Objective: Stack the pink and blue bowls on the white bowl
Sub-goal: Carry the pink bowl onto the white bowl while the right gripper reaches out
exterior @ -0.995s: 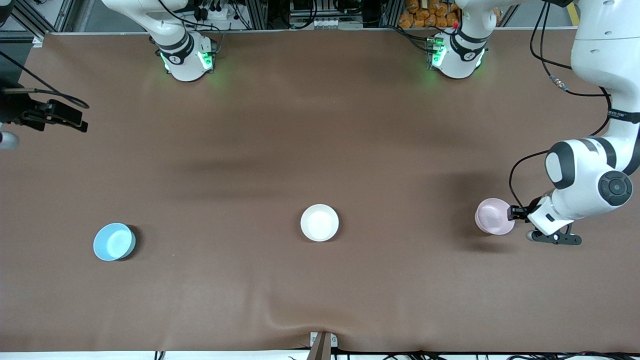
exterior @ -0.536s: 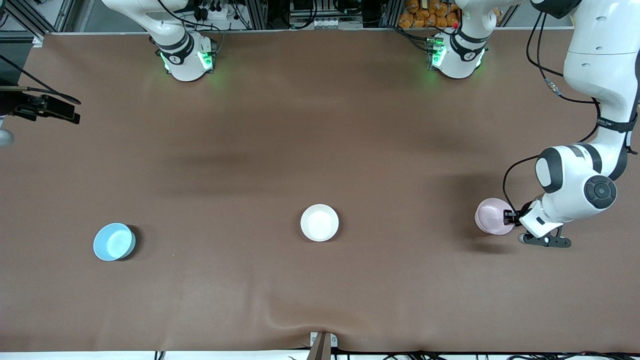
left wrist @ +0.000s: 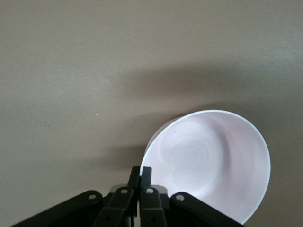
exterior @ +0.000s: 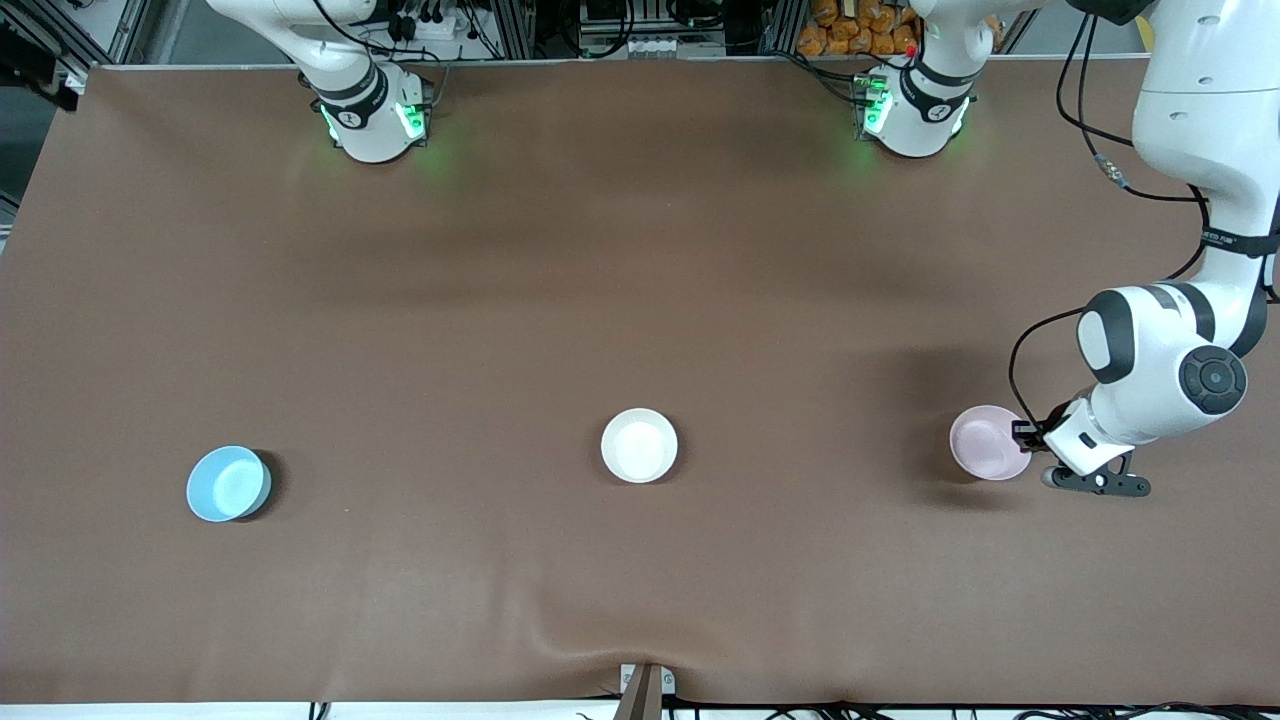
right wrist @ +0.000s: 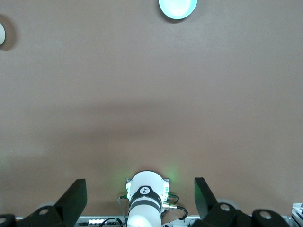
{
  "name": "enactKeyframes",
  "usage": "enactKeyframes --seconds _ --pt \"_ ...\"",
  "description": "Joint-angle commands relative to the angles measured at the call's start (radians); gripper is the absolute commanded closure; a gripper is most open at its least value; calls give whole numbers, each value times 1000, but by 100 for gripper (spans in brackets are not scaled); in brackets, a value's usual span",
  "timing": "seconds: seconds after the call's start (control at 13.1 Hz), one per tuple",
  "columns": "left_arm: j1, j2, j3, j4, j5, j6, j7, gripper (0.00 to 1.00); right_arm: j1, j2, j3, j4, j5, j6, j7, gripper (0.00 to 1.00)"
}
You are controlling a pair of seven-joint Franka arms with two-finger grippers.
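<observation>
The pale pink bowl [exterior: 988, 444] sits toward the left arm's end of the table and shows large in the left wrist view [left wrist: 213, 161]. My left gripper [exterior: 1027, 436] is shut on its rim, the fingers [left wrist: 146, 174] pinched together at the edge. The white bowl [exterior: 639, 445] stands in the middle of the table. The blue bowl [exterior: 228, 483] stands toward the right arm's end and also shows in the right wrist view [right wrist: 178, 8]. My right gripper [right wrist: 139, 182] is open and empty, high over the table, partly in the front view at its top left corner.
Both arm bases [exterior: 372, 118] [exterior: 912, 112] stand along the table edge farthest from the front camera. The brown table cover [exterior: 640, 300] has a wrinkle at its nearest edge by a small bracket [exterior: 645, 685].
My left gripper has closed on the pink bowl's rim, and the bowl has shifted slightly nearer the front camera. My right gripper has moved to the front view's top left corner.
</observation>
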Motion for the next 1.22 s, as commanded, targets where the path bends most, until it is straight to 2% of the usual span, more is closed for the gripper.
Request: enactKeyframes --seconds 0.0,0.15,0.31,0.38,0.61,0.84,1.15 --pt "6 -52 -51 4 -6 -67 -26 100 -3 13 17 -6 15 -41 -17 0" --pt "2 -63 -100 66 -23 -163 -124 100 22 48 39 -26 -17 -35 -2 0" --pt "-18 -63 -144 116 -23 -210 -209 100 25 224 42 -23 -130 -16 4 0" --pt "-35 -65 -159 122 -23 -211 -244 100 19 270 42 -26 -131 12 3 0" --pt "-128 -68 -170 186 -25 -249 -374 100 20 284 40 -37 -132 84 3 0" --pt "-288 -45 -166 264 -17 -299 -612 100 -67 319 37 -84 -128 161 3 0" --pt "-425 52 -167 391 -36 -302 -798 100 -142 466 36 -74 -129 232 3 0"
